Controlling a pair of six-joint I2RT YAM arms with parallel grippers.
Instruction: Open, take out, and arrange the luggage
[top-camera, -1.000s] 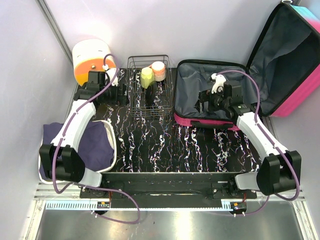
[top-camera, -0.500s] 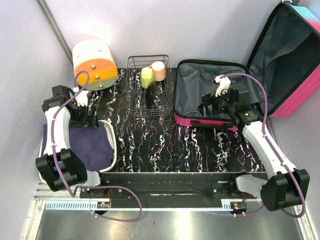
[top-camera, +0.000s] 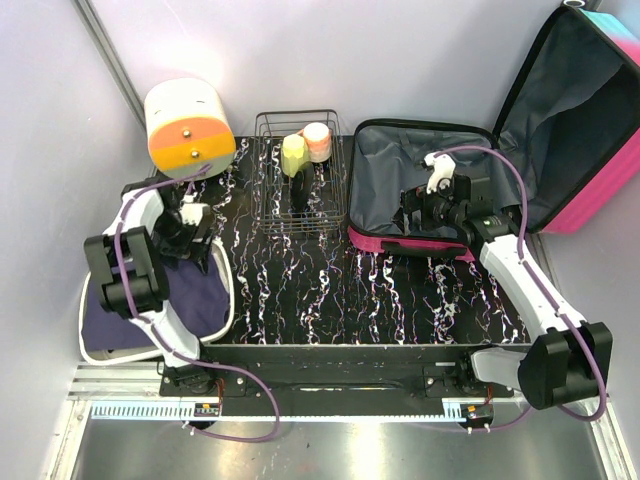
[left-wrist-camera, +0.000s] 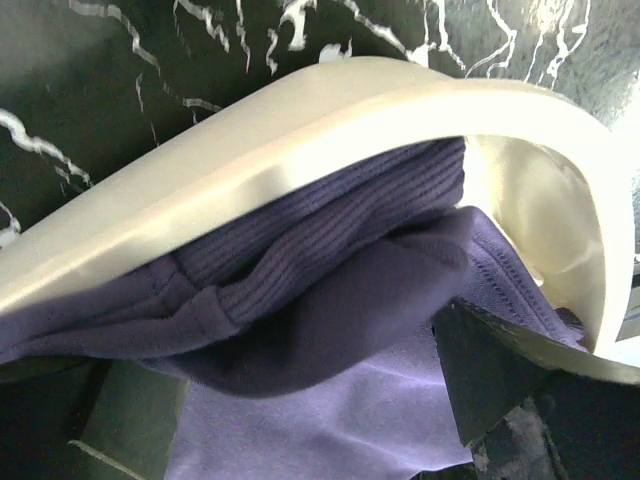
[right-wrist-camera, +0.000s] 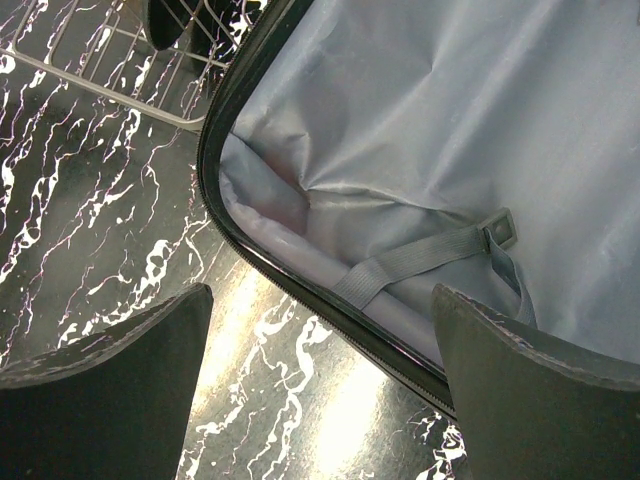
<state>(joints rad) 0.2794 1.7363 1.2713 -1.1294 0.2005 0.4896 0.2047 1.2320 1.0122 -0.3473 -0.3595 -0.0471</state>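
Left gripper (left-wrist-camera: 310, 400) sits low over the white tray (top-camera: 228, 300) at the near left of the desk (top-camera: 330, 290). Jaws are spread wide with the purple ribbed garment (left-wrist-camera: 330, 330) lying under them, and I can't see a pinch on the cloth. The garment fills the tray.

My read is that this is the arranging stage. To do it well, lift the left arm straight up so the fingers don't snag the knit or hook the rim.

Right gripper (right-wrist-camera: 320, 300) hovers over the near left corner of the luggage (top-camera: 380, 170), jaws fully apart and empty. Before calling unpacking done, sweep that wrist camera across the base, because the arm hides part of it from above.

The luggage stands at the far right of the desk, open, with its base flat. The lid is swung up and back to the right against the wall.
- Shell: hot pink, with a black zipper edge.
- Lining: grey and creased.
- Inside: a loose grey strap (right-wrist-camera: 410, 262) with a buckle (right-wrist-camera: 500, 228). I see no contents in the visible part.

Further back is a wire basket (top-camera: 270, 180) holding a yellow-green cup (top-camera: 293, 153) and an orange cup (top-camera: 317, 140). A white-and-orange round drawer box (top-camera: 185, 125) is in the far left corner.
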